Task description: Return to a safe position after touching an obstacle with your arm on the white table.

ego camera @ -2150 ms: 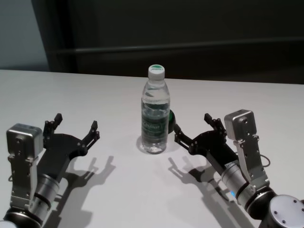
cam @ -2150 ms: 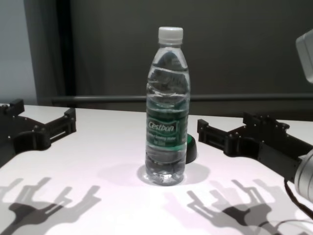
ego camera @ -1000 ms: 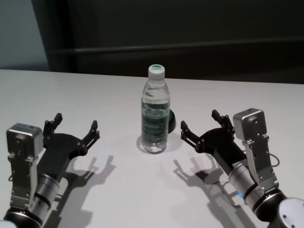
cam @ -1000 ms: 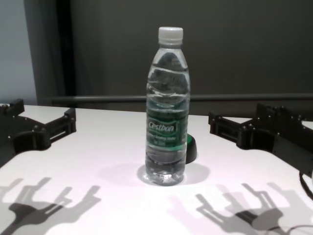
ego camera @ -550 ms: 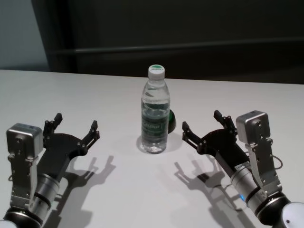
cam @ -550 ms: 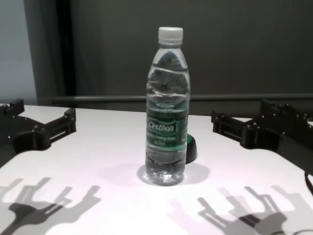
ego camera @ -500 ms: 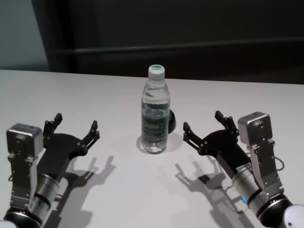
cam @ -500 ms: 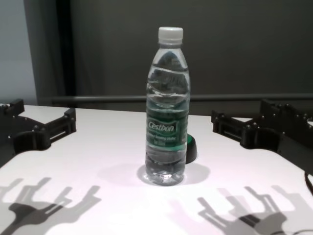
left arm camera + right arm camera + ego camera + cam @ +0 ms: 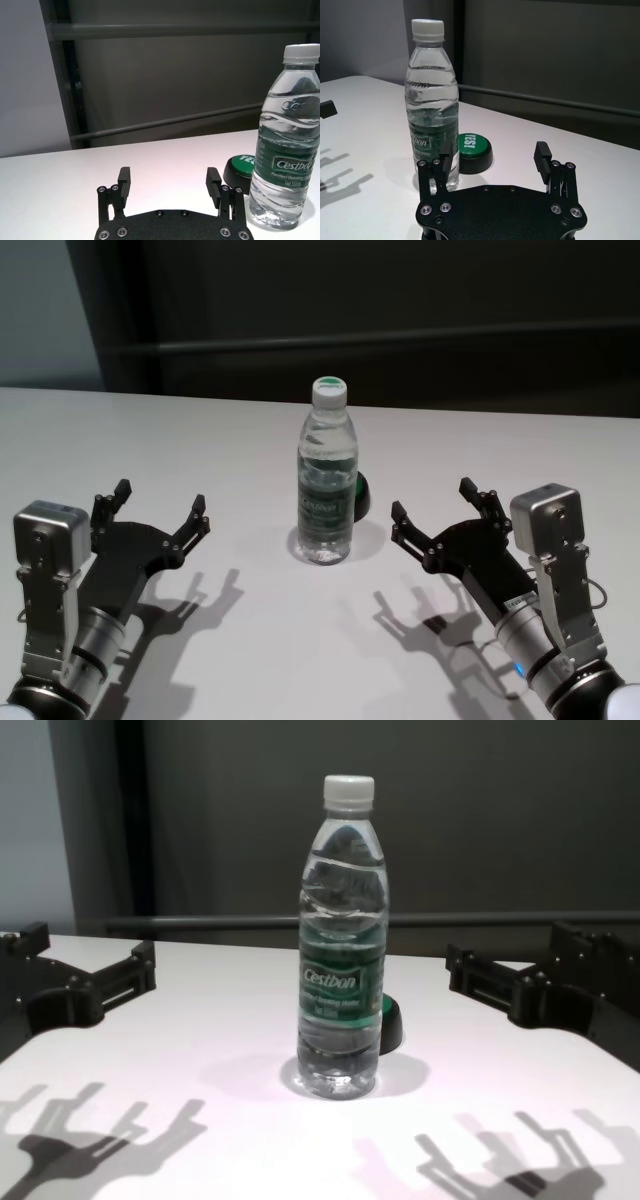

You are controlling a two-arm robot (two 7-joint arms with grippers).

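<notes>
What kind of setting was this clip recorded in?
Probably a lab or test bench: a bare white table holding only a water bottle and a small green-topped button, against a dark panelled wall.

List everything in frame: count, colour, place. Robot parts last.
water bottle: 1, clear with white cap and green label, upright at table centre, between the grippers.
dome button: 1, black base with green top, just behind the bottle on its right side.
white table: 1, white, spans the foreground.
left gripper: 1, black, open, above the table left of the bottle, holding nothing.
right gripper: 1, black, open, above the table right of the bottle, clear of it, holding nothing.
</notes>
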